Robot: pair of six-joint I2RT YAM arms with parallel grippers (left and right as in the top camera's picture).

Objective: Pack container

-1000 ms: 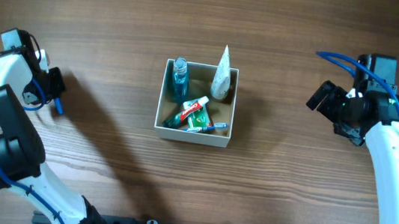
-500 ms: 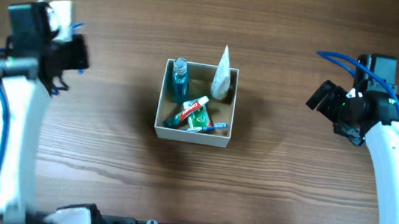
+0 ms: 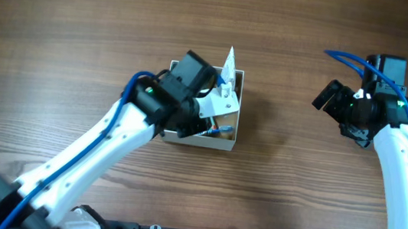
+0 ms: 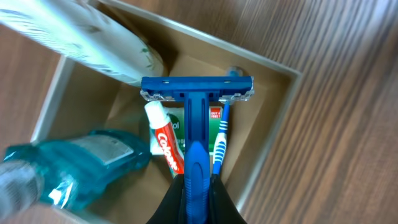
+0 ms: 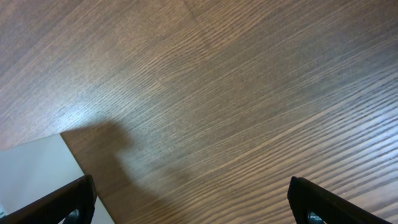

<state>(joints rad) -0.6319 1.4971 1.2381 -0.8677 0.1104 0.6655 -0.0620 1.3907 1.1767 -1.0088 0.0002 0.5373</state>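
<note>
On the brown wooden surface (image 3: 83, 24), the container (image 3: 212, 142) is sitting near the middle, between the two arms. The left arm (image 3: 100, 149) is reaching in from the lower left and covering the box's left half in the overhead view, so only its right and near walls are showing there.

From the left wrist view, the inside is already crowded. A white tube (image 4: 81, 34) is leaning in one corner, with its pointed tip poking up past the rim. A teal bottle (image 4: 93, 162) is standing by one wall. A red and white toothpaste tube (image 4: 166, 142) and a blue toothbrush (image 4: 221, 140) are lying side by side on the tan floor.

The left jaws are clamping the handle of a blue razor (image 4: 196, 124). Its head is sitting crosswise over the toothpaste tube and toothbrush. Whether it is touching them, I cannot tell.

The container is opening straight up toward the overhead camera, with its walls running nearly parallel to the picture's edges. Being roughly square, it is showing no clear long axis.

The right arm (image 3: 397, 175) is hanging well apart to the right. The right jaws are spreading wide over bare wood, gripping nothing.
</note>
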